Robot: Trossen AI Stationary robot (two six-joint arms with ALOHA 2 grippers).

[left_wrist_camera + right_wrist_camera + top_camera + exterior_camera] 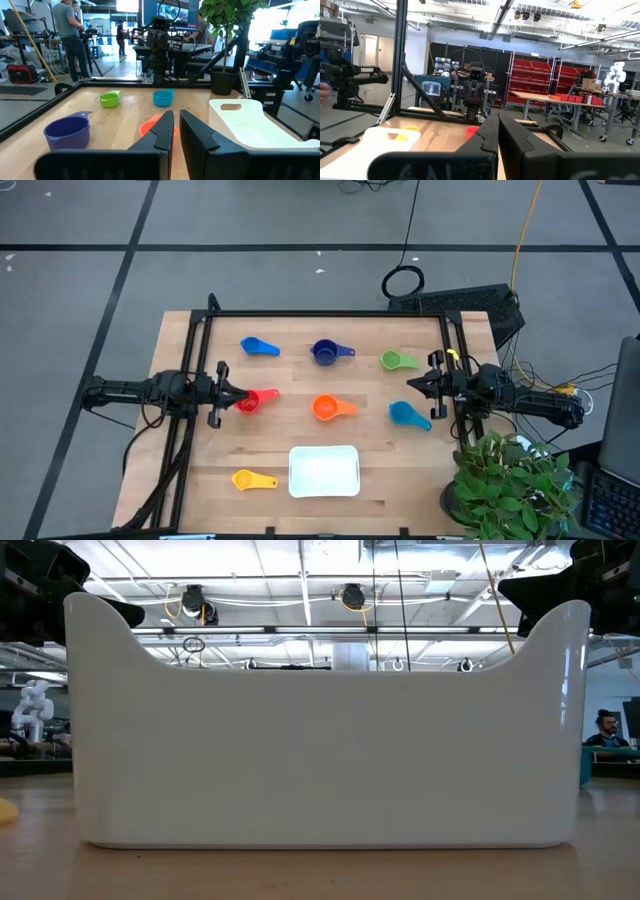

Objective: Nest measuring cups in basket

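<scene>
Several measuring cups lie apart on the wooden table: light blue [258,347], dark blue [330,352], green [400,361], red [256,400], orange [332,408], a second light blue [408,414] and yellow [253,479]. The white basket [323,470] stands on its base near the table's near edge, and nothing shows inside it. My left gripper [236,395] is shut and hovers level over the red cup's left end. My right gripper [414,383] is shut and sits between the green cup and the second light blue cup. In the left wrist view the orange cup [150,127] shows just past my fingers [165,131].
A black frame [320,313] runs along the table's far edge and down both sides. A potted plant [510,480] stands at the near right corner. The basket's wall [320,740] fills the low view. People [67,35] stand in the room beyond the table.
</scene>
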